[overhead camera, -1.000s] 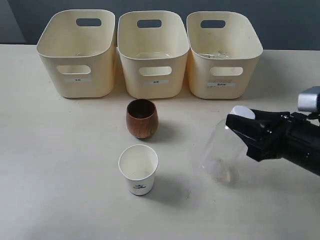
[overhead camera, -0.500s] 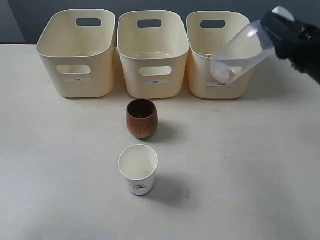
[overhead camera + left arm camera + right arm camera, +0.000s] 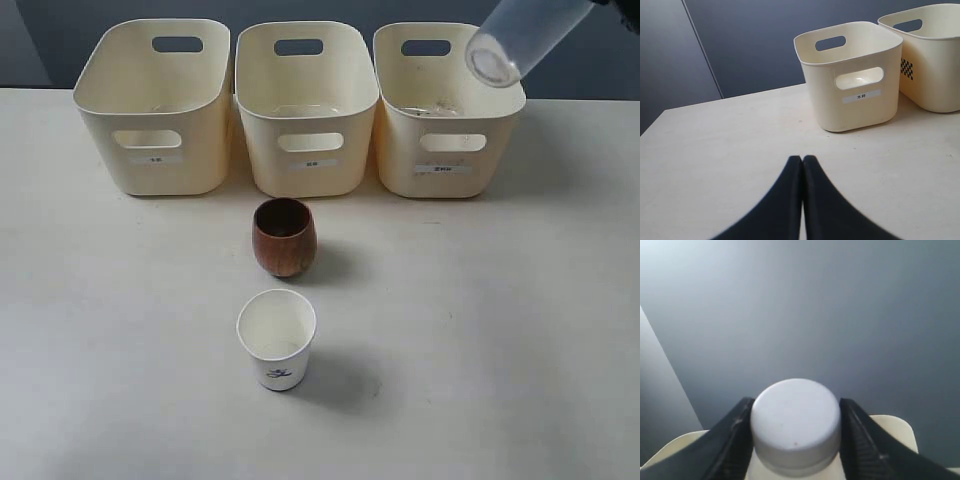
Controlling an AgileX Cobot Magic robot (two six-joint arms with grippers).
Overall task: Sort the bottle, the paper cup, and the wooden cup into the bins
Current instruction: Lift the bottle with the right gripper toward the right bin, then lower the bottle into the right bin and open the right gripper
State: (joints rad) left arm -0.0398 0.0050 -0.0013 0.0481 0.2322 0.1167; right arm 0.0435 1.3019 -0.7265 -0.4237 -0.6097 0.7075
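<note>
Holding bottle (image 3: 520, 35) tilted, base-down over right bin (image 3: 447, 150), probably lined up for drop. Right end effector (image 3: 795, 440) clamped on neck below cap. Left end effector (image 3: 802, 195) closed, empty, idle. Wooden cup (image 3: 284, 236), paper cup (image 3: 276, 339) waiting on desk (image 3: 500, 350).

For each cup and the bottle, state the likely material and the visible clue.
Wooden cup: wood, seemingly; reddish-brown grain, low sheen.
Paper cup: probably paper; matte white, thin rolled rim.
Bottle: clear plastic, apparently; see-through wall, and a smooth white cap between the right gripper's fingers.
</note>
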